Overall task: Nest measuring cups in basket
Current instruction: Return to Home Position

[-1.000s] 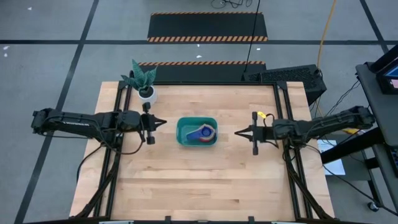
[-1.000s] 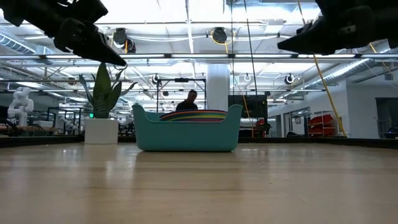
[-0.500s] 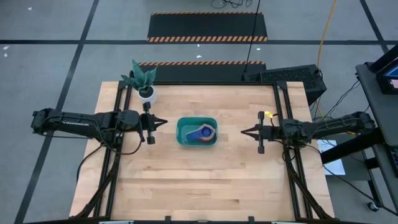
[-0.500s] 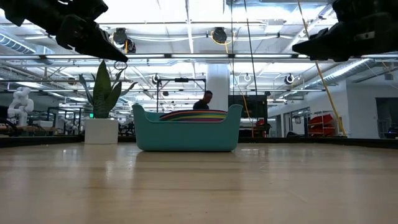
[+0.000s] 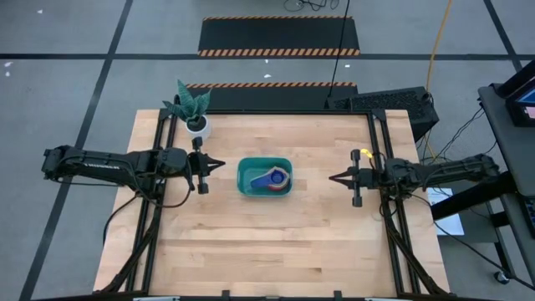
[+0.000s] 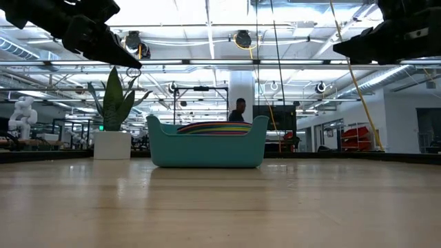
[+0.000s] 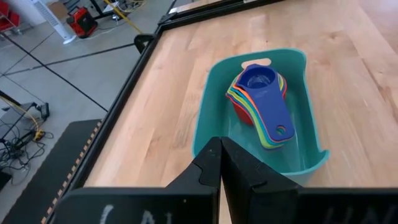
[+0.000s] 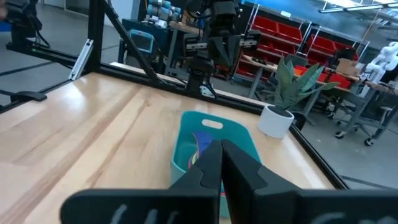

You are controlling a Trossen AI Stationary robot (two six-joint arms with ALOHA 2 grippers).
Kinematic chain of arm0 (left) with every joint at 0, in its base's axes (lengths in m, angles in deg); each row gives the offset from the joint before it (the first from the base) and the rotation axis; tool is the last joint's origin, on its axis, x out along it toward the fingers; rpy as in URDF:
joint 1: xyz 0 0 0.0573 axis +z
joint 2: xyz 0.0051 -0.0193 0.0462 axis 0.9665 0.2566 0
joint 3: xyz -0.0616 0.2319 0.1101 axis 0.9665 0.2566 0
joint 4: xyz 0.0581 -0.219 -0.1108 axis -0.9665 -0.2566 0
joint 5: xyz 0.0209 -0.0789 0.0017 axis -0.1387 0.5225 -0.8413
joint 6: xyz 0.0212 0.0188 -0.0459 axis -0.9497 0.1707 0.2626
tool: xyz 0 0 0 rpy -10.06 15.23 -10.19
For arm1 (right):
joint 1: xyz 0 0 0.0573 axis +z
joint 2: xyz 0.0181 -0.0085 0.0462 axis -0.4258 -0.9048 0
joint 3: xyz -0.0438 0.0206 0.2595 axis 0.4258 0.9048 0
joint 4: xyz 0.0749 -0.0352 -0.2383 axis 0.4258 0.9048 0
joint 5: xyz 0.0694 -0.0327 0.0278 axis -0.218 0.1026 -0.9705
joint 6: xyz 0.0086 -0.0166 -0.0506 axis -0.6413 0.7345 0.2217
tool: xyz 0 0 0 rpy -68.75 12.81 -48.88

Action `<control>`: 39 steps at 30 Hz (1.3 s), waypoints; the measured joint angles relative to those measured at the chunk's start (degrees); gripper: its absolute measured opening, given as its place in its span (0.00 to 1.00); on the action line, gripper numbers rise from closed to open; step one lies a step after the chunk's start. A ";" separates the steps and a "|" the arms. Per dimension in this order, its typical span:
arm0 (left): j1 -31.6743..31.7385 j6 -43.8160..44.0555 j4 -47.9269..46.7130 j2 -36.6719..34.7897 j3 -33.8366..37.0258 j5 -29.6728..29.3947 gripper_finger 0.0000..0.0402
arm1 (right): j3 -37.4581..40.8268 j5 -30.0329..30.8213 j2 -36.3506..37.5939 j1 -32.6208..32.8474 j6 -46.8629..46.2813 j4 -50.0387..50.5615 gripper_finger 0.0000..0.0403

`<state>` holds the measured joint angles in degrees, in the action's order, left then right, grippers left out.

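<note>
Where the teal basket point(image 5: 247, 177) sits at the middle of the tabletop point(image 5: 251, 251), its one stack of measuring cups point(image 5: 273, 177) lies nested inside, the dark blue cup point(image 7: 261, 84) on top with orange, red, green and yellow rims fanned beneath, though I cannot count every layer. Both pincers hang above the wood with fingers pressed together and holding nothing: the left pincer point(image 5: 221, 165) just beside the basket toward the left edge, the right pincer point(image 5: 331, 177) farther off toward the right edge. One small white pot point(image 5: 197, 126) with a plant stands near the far left corner.
</note>
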<state>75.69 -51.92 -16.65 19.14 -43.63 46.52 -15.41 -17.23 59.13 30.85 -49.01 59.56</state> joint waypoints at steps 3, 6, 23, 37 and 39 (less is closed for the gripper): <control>0.00 -0.56 0.02 0.00 -0.02 0.00 0.02 | 0.00 0.01 1.82 0.00 0.00 1.62 0.00; 0.00 -1.69 0.09 0.00 -0.02 0.00 0.02 | 0.00 0.00 3.60 0.00 -0.04 3.44 0.00; 0.00 -2.71 0.85 0.00 -0.04 0.01 0.02 | 7.13 3.21 13.67 -0.02 -0.04 3.29 0.00; 0.00 -2.74 0.82 0.02 -0.04 0.00 0.02 | 7.19 -0.08 20.19 -0.07 -1.53 8.48 0.00; -0.02 -2.74 0.80 0.02 -0.04 0.00 0.02 | 7.19 -0.11 20.21 -0.04 -1.55 8.46 0.00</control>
<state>75.66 -54.66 -15.85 19.17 -43.67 46.52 -8.22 -17.34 79.34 30.81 -50.56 68.01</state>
